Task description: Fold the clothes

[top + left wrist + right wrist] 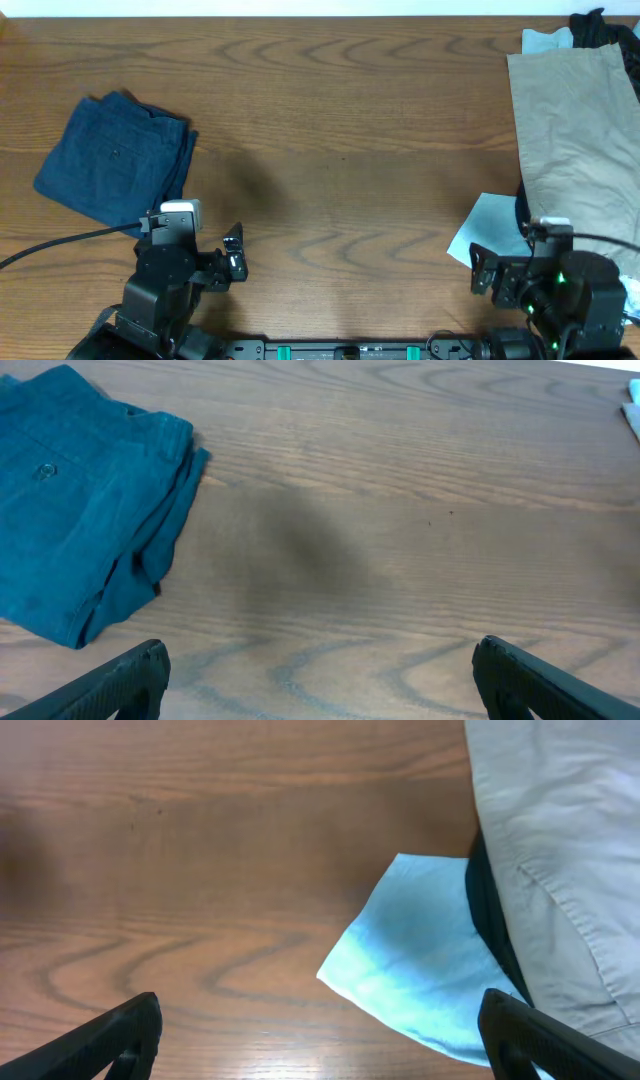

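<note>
The dark navy trousers [115,160] lie folded into a compact stack at the left of the table. They also show at the upper left of the left wrist view [85,500], with a pocket button on top. My left gripper [195,262] is open and empty near the front edge, just below and right of the stack; in its wrist view the jaws [318,680] spread over bare wood. My right gripper [520,268] is open and empty at the front right, its jaws [318,1035] above wood and a cloth corner.
Tan khaki trousers [575,130] lie along the right edge, seen also in the right wrist view [560,850]. A pale blue cloth [488,228] pokes out beneath them [420,970], with dark fabric [600,30] at the far right corner.
</note>
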{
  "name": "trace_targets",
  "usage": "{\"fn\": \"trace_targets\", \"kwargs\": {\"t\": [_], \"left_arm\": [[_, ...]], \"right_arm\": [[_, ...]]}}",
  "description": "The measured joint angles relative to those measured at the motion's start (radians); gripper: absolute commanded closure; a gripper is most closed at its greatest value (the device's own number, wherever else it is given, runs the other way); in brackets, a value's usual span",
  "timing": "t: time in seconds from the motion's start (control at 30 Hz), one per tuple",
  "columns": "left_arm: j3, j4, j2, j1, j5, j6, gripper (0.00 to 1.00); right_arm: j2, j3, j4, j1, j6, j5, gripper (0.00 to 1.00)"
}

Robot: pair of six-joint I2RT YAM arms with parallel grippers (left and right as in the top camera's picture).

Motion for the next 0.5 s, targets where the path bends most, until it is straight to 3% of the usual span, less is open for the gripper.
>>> {"fn": "trace_targets", "kwargs": {"t": [0.3,0.5], "left_arm": [[-0.001,0.0,0.0,0.0,0.0,0.0,0.02],[-0.002,0.0,0.0,0.0,0.0,0.0,0.02]], "right_arm": [[-0.264,-0.203,0.272,0.0,-0.073,0.004,0.01],[-0.397,-0.475,0.612,0.0,-0.101,0.006,0.01]]}}
